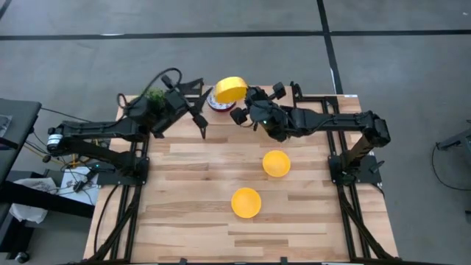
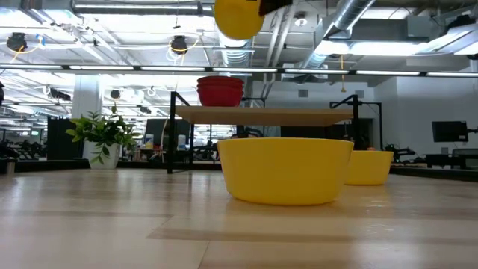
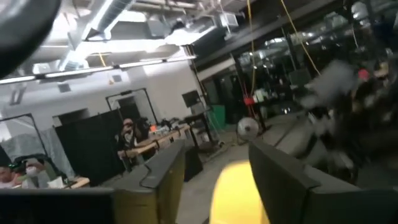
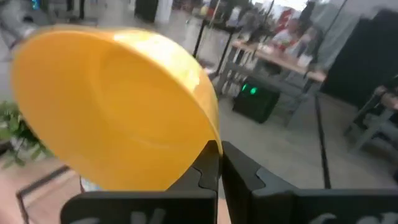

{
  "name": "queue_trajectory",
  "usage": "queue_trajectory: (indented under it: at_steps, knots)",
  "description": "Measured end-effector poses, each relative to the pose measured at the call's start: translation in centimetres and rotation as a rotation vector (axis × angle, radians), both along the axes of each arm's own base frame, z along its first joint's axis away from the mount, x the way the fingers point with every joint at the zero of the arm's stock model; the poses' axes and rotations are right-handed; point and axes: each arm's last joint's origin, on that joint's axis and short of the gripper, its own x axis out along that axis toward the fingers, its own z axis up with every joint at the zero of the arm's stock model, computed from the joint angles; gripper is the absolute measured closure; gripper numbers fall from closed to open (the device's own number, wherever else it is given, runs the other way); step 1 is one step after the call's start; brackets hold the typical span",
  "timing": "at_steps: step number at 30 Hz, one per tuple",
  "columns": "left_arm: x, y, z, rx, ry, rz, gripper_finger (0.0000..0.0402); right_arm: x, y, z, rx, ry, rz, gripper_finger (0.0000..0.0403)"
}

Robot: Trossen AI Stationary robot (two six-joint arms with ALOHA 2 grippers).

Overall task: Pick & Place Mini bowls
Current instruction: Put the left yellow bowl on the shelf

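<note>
My right gripper (image 1: 244,96) is shut on a plain yellow mini bowl (image 1: 229,90), held high in the air near the table's far edge; in the low view that bowl (image 2: 239,18) sits at the picture's top. Just below it a stack of red-looking bowls (image 2: 220,91) stands on a raised shelf (image 2: 261,115); from above the stack (image 1: 216,103) shows white and red. Two more yellow bowls (image 1: 276,163) (image 1: 246,202) rest upright on the table. My left gripper (image 1: 199,107) hovers open left of the stack, touching nothing. My right gripper pinches the yellow bowl's rim (image 4: 213,138) between its two fingers (image 4: 208,169), one on the inner wall and one on the outer. The bowl is lifted clear and tipped on its side, its opening turned toward the wrist camera.
A small green potted plant (image 1: 154,96) stands at the far left corner, behind my left arm. The shelf on dark legs (image 2: 173,134) holds the stack at the far edge. The wooden table (image 1: 191,221) shows bare boards on its near left half.
</note>
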Motion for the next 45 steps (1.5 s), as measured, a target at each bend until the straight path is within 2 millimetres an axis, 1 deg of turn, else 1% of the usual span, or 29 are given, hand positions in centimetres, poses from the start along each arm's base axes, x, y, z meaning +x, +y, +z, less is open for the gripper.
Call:
queue_trajectory:
  at_steps: [4,7,10,12,16,19,24,30,35,41,45]
  knots:
    - [-1.9,-0.1,1.2,-0.004,-0.053,0.019,0.0196,-1.5,-2.2,0.4,0.151,0.030,0.021,0.0402]
    - [-3.1,-0.1,1.9,-0.019,-0.093,0.030,0.0187,-3.3,-4.7,1.2,0.351,0.080,0.038,0.0402]
    - [-3.7,-0.1,2.0,-0.045,-0.092,0.024,0.0186,-5.2,-7.4,1.8,0.568,0.077,0.080,0.0402]
    - [-3.9,-0.2,1.8,-0.076,-0.082,0.013,0.0187,-6.3,-9.0,1.9,0.690,0.098,0.102,0.0402]
    - [-3.6,-0.4,1.0,-0.094,0.011,0.000,0.0187,-8.9,-11.6,2.3,0.846,0.114,0.089,0.0402]
    - [-3.3,-0.8,0.4,-0.097,0.070,-0.015,0.0186,-10.4,-13.3,2.1,0.951,0.129,0.088,0.0402]
    - [-3.1,-1.4,-0.1,-0.098,0.123,-0.041,0.0187,-12.6,-15.6,1.8,1.093,0.105,0.132,0.0402]
    - [-3.1,-1.9,-0.1,-0.096,0.125,-0.065,0.0186,-15.0,-17.9,0.8,1.226,0.128,0.096,0.0403]
    - [-3.1,-2.3,-0.2,-0.095,0.145,-0.084,0.0187,-15.2,-19.4,-0.1,1.295,0.191,0.075,0.0403]
    - [-2.9,-3.0,-1.1,-0.091,0.242,-0.111,0.0186,-12.8,-21.8,0.2,1.266,0.148,0.152,0.0403]
    - [-2.9,-3.2,-1.6,-0.095,0.293,-0.118,0.0187,-11.4,-22.7,0.1,1.297,0.106,0.222,0.0403]
